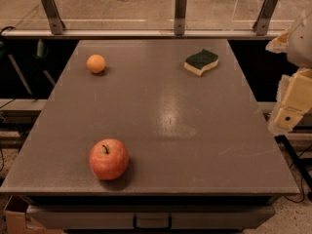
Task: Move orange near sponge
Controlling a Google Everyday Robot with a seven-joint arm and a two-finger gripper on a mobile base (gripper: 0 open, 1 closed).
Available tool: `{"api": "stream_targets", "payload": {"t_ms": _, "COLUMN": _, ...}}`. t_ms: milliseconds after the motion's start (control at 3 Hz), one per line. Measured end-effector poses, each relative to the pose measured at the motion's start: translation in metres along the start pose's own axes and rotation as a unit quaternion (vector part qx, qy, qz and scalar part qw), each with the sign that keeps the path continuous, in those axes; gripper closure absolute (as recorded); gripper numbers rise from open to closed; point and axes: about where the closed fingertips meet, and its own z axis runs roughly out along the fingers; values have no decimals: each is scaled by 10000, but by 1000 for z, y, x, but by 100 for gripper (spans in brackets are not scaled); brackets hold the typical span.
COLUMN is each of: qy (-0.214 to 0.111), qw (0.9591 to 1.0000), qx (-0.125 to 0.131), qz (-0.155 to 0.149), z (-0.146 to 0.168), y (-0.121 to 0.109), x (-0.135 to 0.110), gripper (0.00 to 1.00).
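— So, what is hard to make out from where you stand?

— Mostly my own gripper (288,112). It hangs at the right edge of the view, off the right side of the table (161,111) and well apart from everything on the top. Only pale yellow and white blocks of it show, partly cut off by the frame, so I cannot tell whether it is released or clenched.

— Anything else cut off or dim?

— The space to the left and right of the table is dark. I see cables and a few dim shapes there that I cannot name. A cardboard box (10,217) pokes in at the bottom left corner, mostly out of view. Behind the table runs a metal rail (146,33) with three upright posts.

— And the orange?

— The orange (96,63) sits on the far left part of the table, near the back edge. It is small, round, plain and smooth, an even bright colour, with a faint shadow beside it. It is clearly smaller than the apple (108,159), which is red-orange, has a dark stem and stands near the front left.

— Where is the sponge?

— The sponge (201,62) lies at the far right, about level with the orange but well apart from it, with bare tabletop between them. Its dark green top faces up over a pale yellow body, and its edges are wavy.
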Motion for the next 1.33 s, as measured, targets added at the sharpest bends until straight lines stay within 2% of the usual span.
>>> {"api": "stream_targets", "payload": {"t_ms": 333, "qy": 0, "qw": 10000, "qx": 0, "qz": 0, "z": 0, "y": 0, "x": 0, "gripper": 0}}
{"api": "stream_targets", "payload": {"t_ms": 667, "qy": -435, "qw": 9982, "qx": -111, "qz": -401, "z": 24, "y": -18, "x": -36, "gripper": 0}}
{"api": "stream_targets", "payload": {"t_ms": 1000, "qy": -1188, "qw": 9880, "qx": -306, "qz": -936, "z": 61, "y": -40, "x": -112, "gripper": 0}}
{"api": "stream_targets", "payload": {"t_ms": 1333, "qy": -1852, "qw": 9717, "qx": -451, "qz": -1393, "z": 81, "y": -46, "x": -198, "gripper": 0}}
